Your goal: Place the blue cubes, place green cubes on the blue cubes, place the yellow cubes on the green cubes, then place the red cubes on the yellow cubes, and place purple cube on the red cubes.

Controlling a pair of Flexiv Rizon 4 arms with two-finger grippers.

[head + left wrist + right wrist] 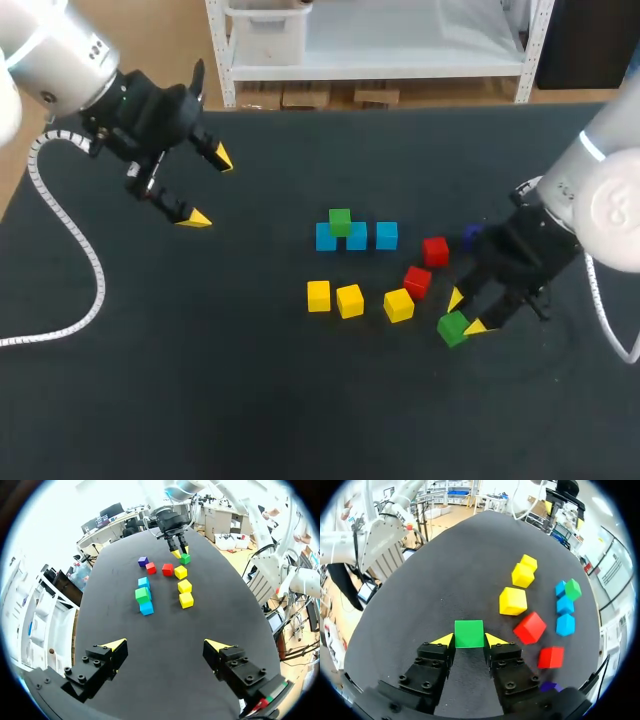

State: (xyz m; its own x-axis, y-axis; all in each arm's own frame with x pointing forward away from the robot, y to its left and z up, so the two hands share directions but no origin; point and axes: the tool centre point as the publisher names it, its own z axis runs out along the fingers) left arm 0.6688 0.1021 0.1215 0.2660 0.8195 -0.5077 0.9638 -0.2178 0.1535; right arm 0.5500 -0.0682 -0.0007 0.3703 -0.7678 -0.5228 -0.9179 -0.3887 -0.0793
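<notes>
My right gripper [469, 640] has its two yellow tips pressed against opposite sides of a green cube [469, 633] resting on the table, at the right end of the group [452, 328]. Three blue cubes [357, 237] form a row in the middle, and a second green cube [340, 221] sits on top of them. In front lie three yellow cubes [349, 300], with two red cubes [417, 282] to their right. A purple cube [471, 236] is partly hidden behind my right arm. My left gripper [208, 188] hangs open and empty above the table at far left.
The black table [250, 400] has bare room in front of the cubes and on the left. A white cable [70, 230] trails from my left arm over the table's left part.
</notes>
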